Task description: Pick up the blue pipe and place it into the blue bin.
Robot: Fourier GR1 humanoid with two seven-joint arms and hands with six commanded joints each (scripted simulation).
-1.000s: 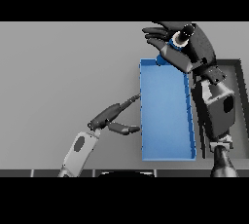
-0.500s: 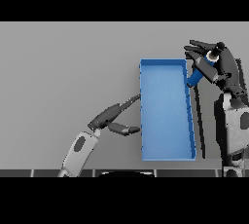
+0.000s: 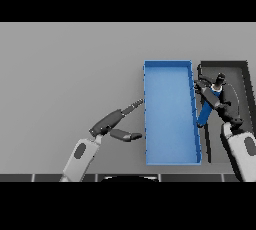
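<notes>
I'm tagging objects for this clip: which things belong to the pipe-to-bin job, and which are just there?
In the job:
- blue pipe, held in the right hand
- blue bin

Just there:
- dark tray right of the bin
- left hand, open beside the bin's left wall
- grey table

Blue pipe partly hidden under right hand; middle covered by fingers. Dark tray behind it: near part blocked by right arm. Blue bin right wall overlapped by pipe.
</notes>
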